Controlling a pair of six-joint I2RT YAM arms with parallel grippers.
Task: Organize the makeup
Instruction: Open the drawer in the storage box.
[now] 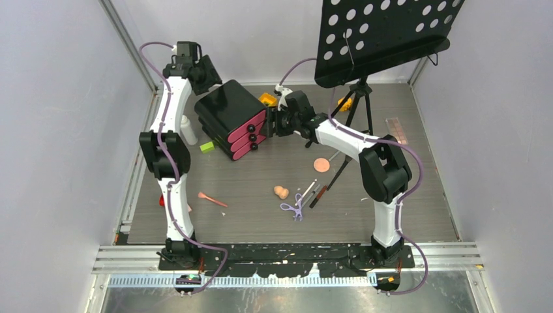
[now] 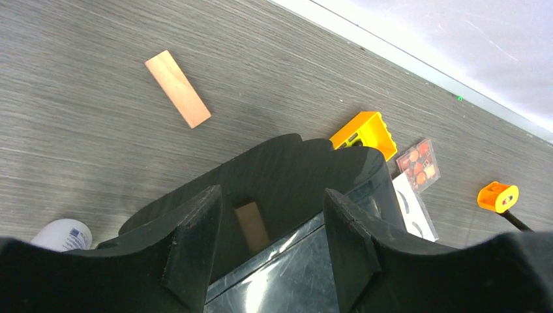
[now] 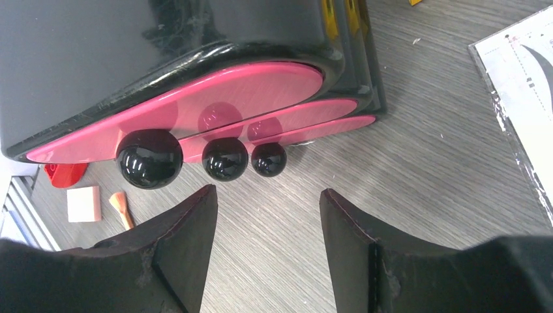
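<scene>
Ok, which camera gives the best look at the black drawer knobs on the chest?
The right wrist view: all three drawer knobs sit large and sharp on the pink fronts. The top external view shows them only as tiny dots; the left wrist view shows just the chest's black shell.

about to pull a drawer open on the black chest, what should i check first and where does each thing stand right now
1. Right gripper open: ok, jaws apart with nothing between them.
2. Knob between its fingers: not ok, the three black knobs lie beyond the fingertips.
3. Pink drawers shut: ok, all three look closed in the black chest.
4. Left gripper bracing the chest: cannot tell, it is open over the top and contact is unclear.
5. Makeup ready to load: ok, lilac scissors and peach sponge lie loose on the table.
</scene>
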